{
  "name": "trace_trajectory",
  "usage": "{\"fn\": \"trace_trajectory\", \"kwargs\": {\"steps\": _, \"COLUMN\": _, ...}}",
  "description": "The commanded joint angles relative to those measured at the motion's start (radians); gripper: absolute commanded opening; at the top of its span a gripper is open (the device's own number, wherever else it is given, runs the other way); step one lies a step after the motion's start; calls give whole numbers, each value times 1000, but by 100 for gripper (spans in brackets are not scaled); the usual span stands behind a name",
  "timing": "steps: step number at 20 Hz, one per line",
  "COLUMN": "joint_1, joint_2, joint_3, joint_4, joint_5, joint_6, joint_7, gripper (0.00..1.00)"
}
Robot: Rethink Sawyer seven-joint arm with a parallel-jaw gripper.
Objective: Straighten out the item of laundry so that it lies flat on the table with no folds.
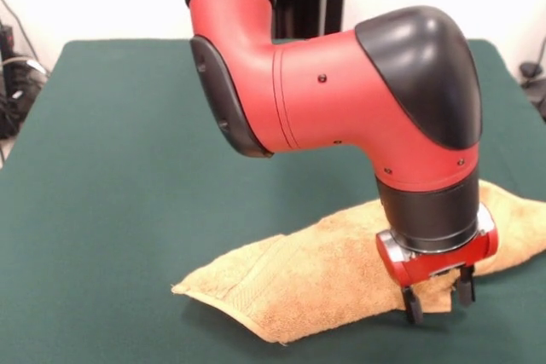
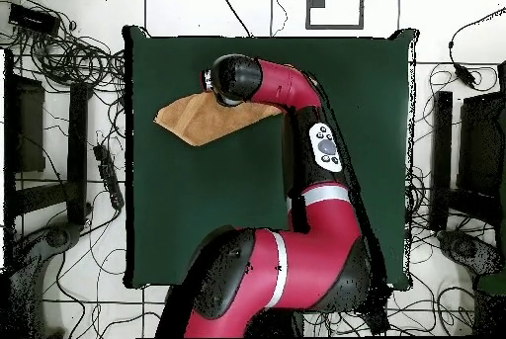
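The Sawyer's gripper (image 1: 438, 293), fingers slightly spread, straddles the near edge of the folded towel (image 1: 316, 283) on the table (image 1: 119, 210). Soft, limp terry should drag easily; a corner looks the best hold.

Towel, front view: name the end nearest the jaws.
The towel's broad end at the picture's right; the jaws hang by its near edge. The pointed, banded corner lies far off to the left.

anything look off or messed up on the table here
Only the towel: it lies folded over on itself in a skewed wedge near one edge of the green table, not flat. The gripper is down at its front edge, fingers apart. Nothing is spilled or damaged.
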Motion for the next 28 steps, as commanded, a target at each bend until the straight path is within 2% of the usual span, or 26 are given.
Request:
{"fn": "trace_trajectory", "kwargs": {"steps": 1, "joint_1": 42, "joint_2": 86, "joint_3": -41, "joint_4": -30, "joint_5": -58, "joint_6": 131, "joint_7": 45, "gripper": 100}}
{"fn": "trace_trajectory", "kwargs": {"steps": 12, "joint_1": 88, "joint_2": 149, "joint_3": -112, "joint_4": -163, "joint_5": -69, "joint_6": 426, "joint_7": 64, "gripper": 100}}
{"fn": "trace_trajectory", "kwargs": {"steps": 17, "joint_1": 114, "joint_2": 200, "joint_3": -140, "joint_4": -266, "joint_5": -83, "joint_6": 550, "joint_7": 82, "gripper": 100}}
{"fn": "trace_trajectory", "kwargs": {"steps": 26, "joint_1": 124, "joint_2": 232, "joint_3": -152, "joint_4": -319, "joint_5": -74, "joint_6": 518, "joint_7": 92, "gripper": 100}}
{"fn": "trace_trajectory", "kwargs": {"steps": 27, "joint_1": 124, "joint_2": 231, "joint_3": -153, "joint_4": -316, "joint_5": -70, "joint_6": 503, "joint_7": 92, "gripper": 0}}
{"fn": "trace_trajectory", "kwargs": {"steps": 28, "joint_1": 124, "joint_2": 232, "joint_3": -154, "joint_4": -316, "joint_5": -69, "joint_6": 502, "joint_7": 93, "gripper": 0}}
